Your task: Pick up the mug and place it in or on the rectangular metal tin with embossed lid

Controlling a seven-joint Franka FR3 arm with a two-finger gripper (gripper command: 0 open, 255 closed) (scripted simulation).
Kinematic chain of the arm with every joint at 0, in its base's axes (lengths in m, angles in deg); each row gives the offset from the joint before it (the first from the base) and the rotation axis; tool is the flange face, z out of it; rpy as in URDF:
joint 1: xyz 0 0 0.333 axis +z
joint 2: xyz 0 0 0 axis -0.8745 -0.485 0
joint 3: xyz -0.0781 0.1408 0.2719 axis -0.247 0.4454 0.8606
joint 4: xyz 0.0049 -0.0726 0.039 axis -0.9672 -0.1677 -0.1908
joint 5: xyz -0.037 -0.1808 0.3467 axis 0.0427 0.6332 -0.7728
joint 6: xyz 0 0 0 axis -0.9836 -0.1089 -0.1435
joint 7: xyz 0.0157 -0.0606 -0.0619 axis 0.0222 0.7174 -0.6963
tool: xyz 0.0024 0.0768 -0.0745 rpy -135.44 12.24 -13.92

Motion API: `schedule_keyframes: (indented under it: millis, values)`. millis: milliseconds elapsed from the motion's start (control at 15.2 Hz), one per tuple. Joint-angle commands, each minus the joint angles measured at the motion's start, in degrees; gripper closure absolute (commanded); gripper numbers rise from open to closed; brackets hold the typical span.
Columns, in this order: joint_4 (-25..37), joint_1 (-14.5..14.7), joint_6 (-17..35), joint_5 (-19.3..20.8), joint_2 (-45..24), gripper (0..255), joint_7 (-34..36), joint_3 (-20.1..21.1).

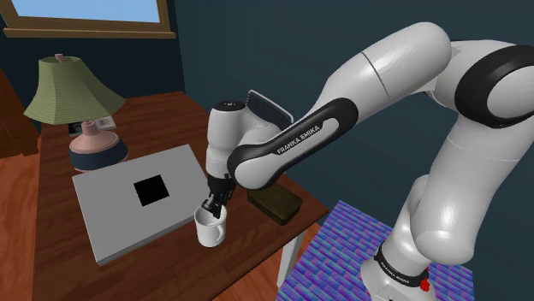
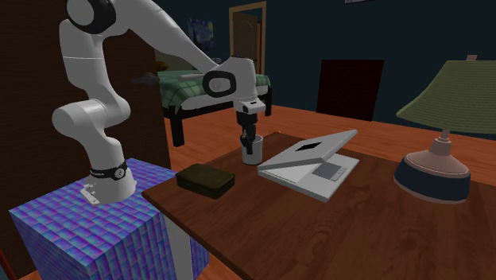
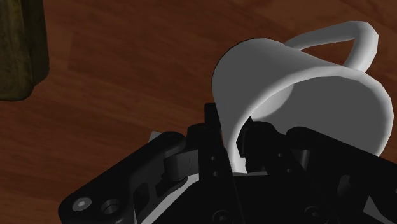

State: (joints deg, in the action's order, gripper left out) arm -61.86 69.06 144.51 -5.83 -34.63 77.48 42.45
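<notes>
1. Hand state. The hand (image 1: 211, 207) points down at the white mug (image 1: 210, 229) and is closed to a narrow gap on the mug's wall. In the wrist view, 1 black finger (image 3: 257, 137) sits inside the cup and the other sits outside it, with the rim clamped between the 2. The mug's handle (image 3: 347, 38) is on the side away from the fingers.

2. Mug location. The mug is near the edge of the wooden surface (image 1: 163, 115) that faces the stand (image 1: 359, 256). It lies between the grey laptop (image 1: 128, 205) and the dark rectangular tin (image 1: 274, 203), just beside the laptop's corner. In the second exterior view the mug (image 2: 252, 151) hangs directly under the hand (image 2: 249, 135), with its base at surface level. Whether the base touches the surface cannot be told.

3. Tin location. The tin (image 2: 205, 180) lies flat on the surface at the corner nearest the stand (image 2: 79, 223), with its lid on. It is near the mug but apart from it. In the wrist view the tin (image 3: 22, 51) is well to one side of the mug (image 3: 305, 95).

4. Other items. The laptop (image 2: 314, 163) occupies the middle of the surface. A lamp (image 1: 73, 94) with a green shade stands at the far end, beyond the laptop.
</notes>
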Motion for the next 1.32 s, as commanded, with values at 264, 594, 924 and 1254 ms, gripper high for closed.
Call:
schedule_keyframes:
  millis: [264,594,924,1254]
  values:
    - [1.18,-0.12,-3.0,-0.87,1.94,255,-0.53,0.05]
    - [2.94,-0.22,-6.79,-1.75,4.09,255,-1.05,0.01]
    - [5.0,-0.3,-10.6,-2.41,5.93,255,-1.42,-0.1]
    - [7.36,-0.37,-14.41,-2.88,7.45,255,-1.67,-0.24]
